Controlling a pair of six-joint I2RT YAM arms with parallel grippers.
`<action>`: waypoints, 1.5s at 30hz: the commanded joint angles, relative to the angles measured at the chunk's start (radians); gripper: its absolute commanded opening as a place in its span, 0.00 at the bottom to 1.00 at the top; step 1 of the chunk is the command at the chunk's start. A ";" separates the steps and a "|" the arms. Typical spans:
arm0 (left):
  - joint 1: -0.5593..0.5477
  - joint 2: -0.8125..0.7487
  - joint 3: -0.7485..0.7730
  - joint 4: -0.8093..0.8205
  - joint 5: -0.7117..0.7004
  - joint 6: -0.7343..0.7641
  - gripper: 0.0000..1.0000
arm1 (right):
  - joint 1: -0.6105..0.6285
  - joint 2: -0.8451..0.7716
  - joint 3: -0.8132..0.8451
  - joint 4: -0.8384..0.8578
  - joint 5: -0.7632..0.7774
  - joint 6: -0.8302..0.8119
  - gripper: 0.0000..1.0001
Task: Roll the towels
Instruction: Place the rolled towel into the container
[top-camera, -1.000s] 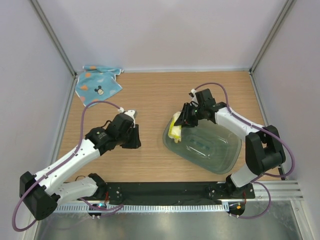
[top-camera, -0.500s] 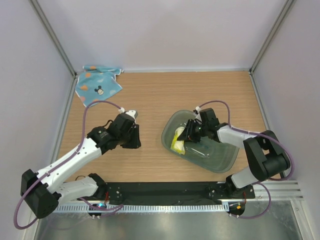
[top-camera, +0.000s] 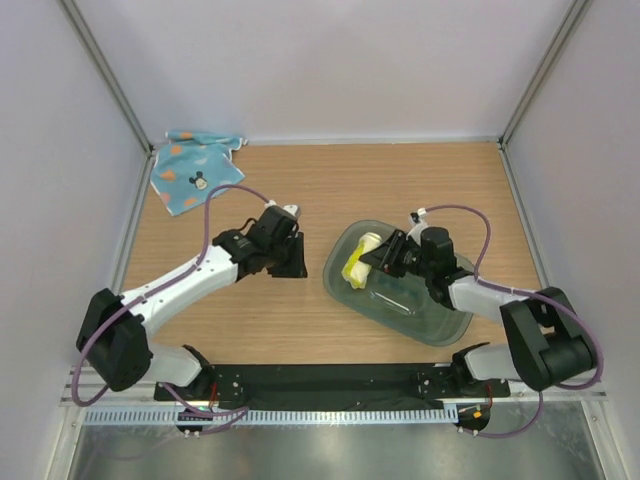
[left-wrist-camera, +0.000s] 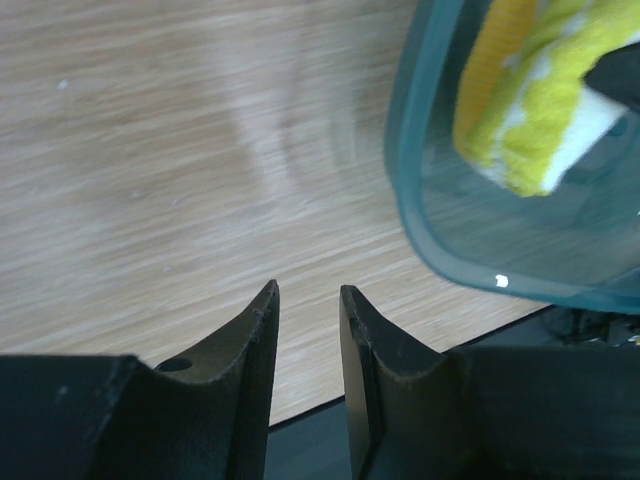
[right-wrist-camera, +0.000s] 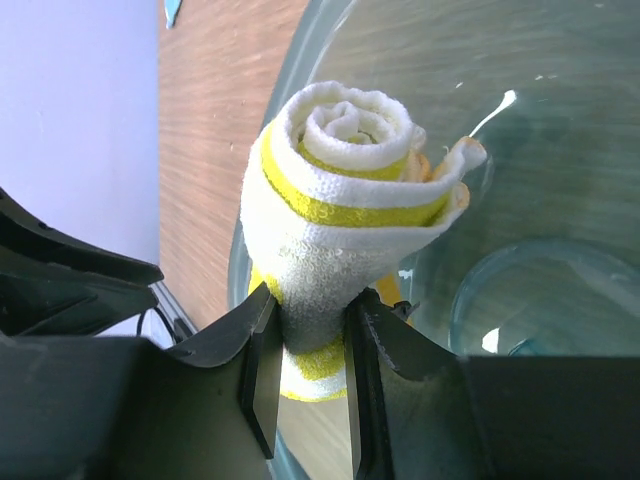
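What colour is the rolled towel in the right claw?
Rolled towel: white with yellow bands; right wrist view.

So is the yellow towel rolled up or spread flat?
Rolled up. The right wrist view shows the yellow towel end-on as a spiral of white and yellow layers, pinched in the right gripper over the tub.

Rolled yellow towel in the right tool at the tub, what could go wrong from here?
1. The right tool pinches the rolled yellow towel around its middle. Its outer flap looks loose, so it may unroll when released into the clear tub.
2. The left tool, empty, hovers near the tub's rim and could nudge it.
3. The blue towel lies unrolled at the far left corner, possibly awkward to reach.
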 joint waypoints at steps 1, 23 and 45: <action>0.016 0.085 0.077 0.136 0.066 -0.012 0.31 | -0.016 0.097 -0.042 0.239 -0.013 0.064 0.01; 0.047 0.321 0.108 0.368 0.331 -0.041 0.21 | -0.026 0.363 -0.062 0.267 0.012 0.006 0.25; 0.045 0.309 0.056 0.423 0.356 -0.110 0.15 | -0.012 -0.044 0.176 -0.551 0.244 -0.242 0.64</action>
